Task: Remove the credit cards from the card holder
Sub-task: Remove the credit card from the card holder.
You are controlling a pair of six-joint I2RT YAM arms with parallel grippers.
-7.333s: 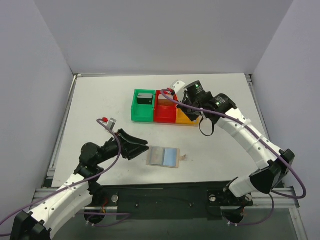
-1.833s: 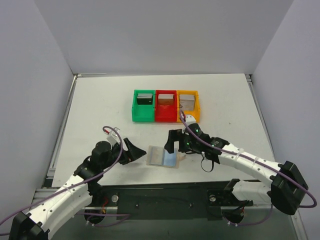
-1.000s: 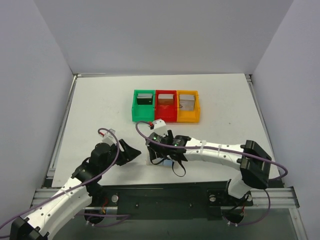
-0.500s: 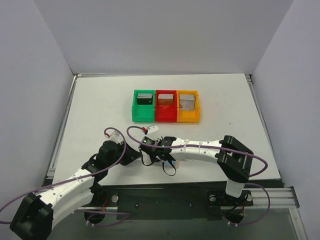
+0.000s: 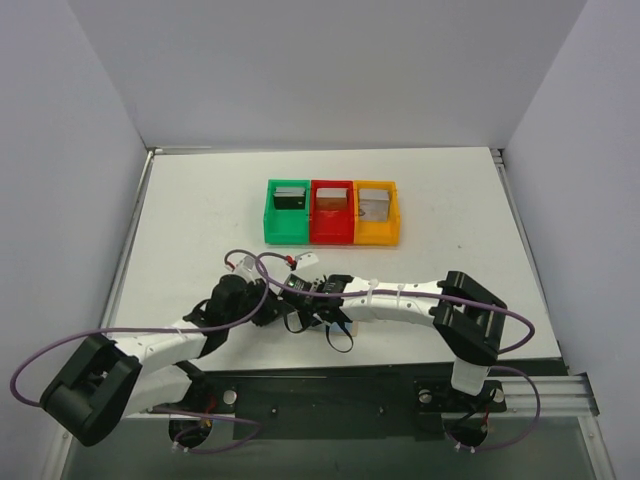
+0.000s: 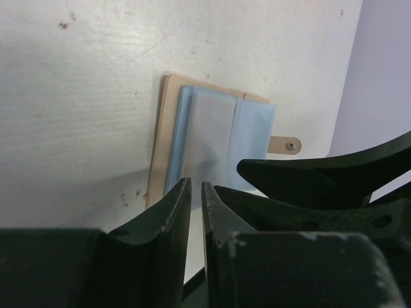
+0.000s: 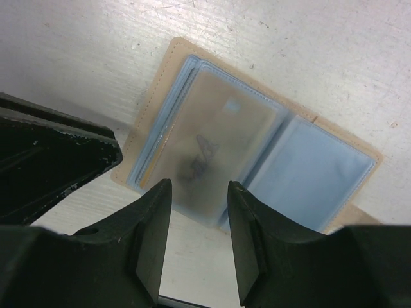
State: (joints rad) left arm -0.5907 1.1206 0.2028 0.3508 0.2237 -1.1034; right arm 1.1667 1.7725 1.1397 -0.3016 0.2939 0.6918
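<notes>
Credit cards (image 5: 290, 197) in a card holder

Left arm (image 5: 160, 347) and right arm (image 5: 400, 297) were built alike: white link shells, black joint housings, blocky black elbows. A purple cable (image 5: 60, 343) looped loosely along each. A small white tag with a red tip sat near each wrist, possibly a connector. Left gripper (image 6: 196, 186) fingers were matte black with pale scuffed edges. Right gripper (image 7: 199, 186) fingers were black, rounded and dusty.
</notes>
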